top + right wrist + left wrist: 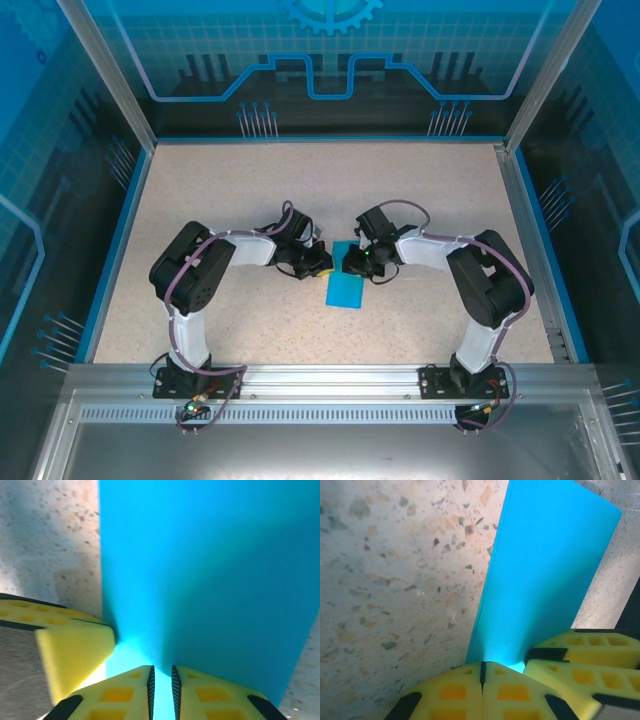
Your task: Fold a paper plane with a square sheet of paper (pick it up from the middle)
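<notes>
1. Standing round everything as a blue-panelled enclosure [330, 70], rising well beyond both hands on the far side and at either flank.
2. Spreading under both hands as a speckled beige tabletop [200, 190], showing its grainy flecks just left of the left fingertips in the left wrist view.
3. Reaching inward as the left arm [215, 265] and the right arm [465, 265], bending at the elbow and meeting nose to nose in the middle.
4. Sitting between the two hands as the square sheet of paper [345, 292], turquoise-blue, reading from above as a narrow oblong. Rising in a fold ahead of both sets of fingertips in the wrist views, with one long straight edge running away from the left hand's tips.
5. Pressing together as the left hand [482, 669], yellow fingers meeting along a thin dark seam and nipping the sheet's edge right at the tips.
6. Straddling the same sheet as the right hand [161, 672], leaving only a narrow slit between the pads with turquoise paper passing through it.
7. Crowding just beside each other at the paper; touching or merely close, impossible to tell.
</notes>
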Tool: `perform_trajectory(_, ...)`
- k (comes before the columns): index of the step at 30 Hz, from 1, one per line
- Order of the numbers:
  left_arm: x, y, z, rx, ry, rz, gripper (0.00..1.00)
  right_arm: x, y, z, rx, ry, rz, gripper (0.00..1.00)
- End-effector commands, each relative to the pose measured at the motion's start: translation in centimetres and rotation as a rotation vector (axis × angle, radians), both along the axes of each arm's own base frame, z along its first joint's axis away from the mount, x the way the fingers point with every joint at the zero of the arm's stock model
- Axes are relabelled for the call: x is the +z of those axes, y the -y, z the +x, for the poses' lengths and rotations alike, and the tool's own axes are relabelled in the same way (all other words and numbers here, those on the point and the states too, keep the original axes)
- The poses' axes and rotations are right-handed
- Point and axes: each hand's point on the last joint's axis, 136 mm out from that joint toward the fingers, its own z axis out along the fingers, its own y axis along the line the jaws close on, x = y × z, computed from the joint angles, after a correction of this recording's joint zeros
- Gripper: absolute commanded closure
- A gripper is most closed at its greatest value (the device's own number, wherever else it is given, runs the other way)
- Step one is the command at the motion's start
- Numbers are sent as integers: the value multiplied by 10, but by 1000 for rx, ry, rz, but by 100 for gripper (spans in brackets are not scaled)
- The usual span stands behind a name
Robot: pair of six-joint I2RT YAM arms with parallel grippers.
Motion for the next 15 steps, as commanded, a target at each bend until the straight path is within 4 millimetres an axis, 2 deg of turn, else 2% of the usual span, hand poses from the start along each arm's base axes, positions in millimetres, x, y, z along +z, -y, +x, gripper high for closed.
perform_trajectory(1, -55, -37, -27, 34, -127, 226, 99, -8, 8, -2, 3, -2, 22, 81)
perform_trajectory(9, -62, -40, -30, 33, -141, 242, 100, -25, 31, -16, -7, 12, 42, 81)
perform_trajectory(15, -64, -43, -32, 34, -143, 258, 100, -23, 55, -22, -63, 24, 45, 82)
